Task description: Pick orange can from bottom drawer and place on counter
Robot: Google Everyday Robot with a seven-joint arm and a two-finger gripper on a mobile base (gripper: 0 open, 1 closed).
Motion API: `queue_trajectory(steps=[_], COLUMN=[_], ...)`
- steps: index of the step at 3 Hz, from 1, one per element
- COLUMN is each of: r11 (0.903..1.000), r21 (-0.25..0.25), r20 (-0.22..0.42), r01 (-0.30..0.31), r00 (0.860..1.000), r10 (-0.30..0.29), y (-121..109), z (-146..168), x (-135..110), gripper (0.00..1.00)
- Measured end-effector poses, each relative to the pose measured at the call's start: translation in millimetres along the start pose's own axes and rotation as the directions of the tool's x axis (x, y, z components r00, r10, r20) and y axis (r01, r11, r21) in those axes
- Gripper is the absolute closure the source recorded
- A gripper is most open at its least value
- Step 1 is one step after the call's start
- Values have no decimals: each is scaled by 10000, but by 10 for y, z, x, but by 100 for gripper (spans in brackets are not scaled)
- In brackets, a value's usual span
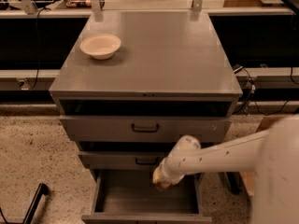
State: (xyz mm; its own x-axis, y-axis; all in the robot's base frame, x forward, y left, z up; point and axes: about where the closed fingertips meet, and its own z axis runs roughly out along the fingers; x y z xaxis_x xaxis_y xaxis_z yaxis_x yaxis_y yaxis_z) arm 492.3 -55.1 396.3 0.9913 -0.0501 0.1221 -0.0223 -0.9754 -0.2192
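Note:
The bottom drawer [126, 197] is pulled open, and the part of its grey interior I can see is bare. My gripper [161, 185] hangs over the drawer's back middle, just below the middle drawer's front, on the white arm that reaches in from the right. A small orange-gold patch at its tip is the orange can [164, 186], mostly hidden by the wrist. The gripper holds it above the drawer floor. The counter [159, 55] is the broad grey top of the cabinet above.
A cream bowl [100, 45] sits at the counter's back left. The top drawer [145, 127] and middle drawer [117, 160] have black handles and stick out slightly. A black stand leg [33, 205] is on the floor at left. Cables [247, 85] hang at the cabinet's right.

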Motion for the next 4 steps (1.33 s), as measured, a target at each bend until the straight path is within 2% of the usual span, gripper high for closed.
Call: queue_trajectory(steps=[1,2,3,4], r11=[9978,9970,9970,9983], r21=[-203,-50,28,327], r20=[-648,-311,-220,-67], r01=[-637,-774,-777,-492], r00=[9960,9965,9967,9988], r10=[623,772,777,494], y=[146,108,109,60], z=[-889,-1133,-1124,-1312], x=[594,767,747,529], gripper=[100,100,100,100])
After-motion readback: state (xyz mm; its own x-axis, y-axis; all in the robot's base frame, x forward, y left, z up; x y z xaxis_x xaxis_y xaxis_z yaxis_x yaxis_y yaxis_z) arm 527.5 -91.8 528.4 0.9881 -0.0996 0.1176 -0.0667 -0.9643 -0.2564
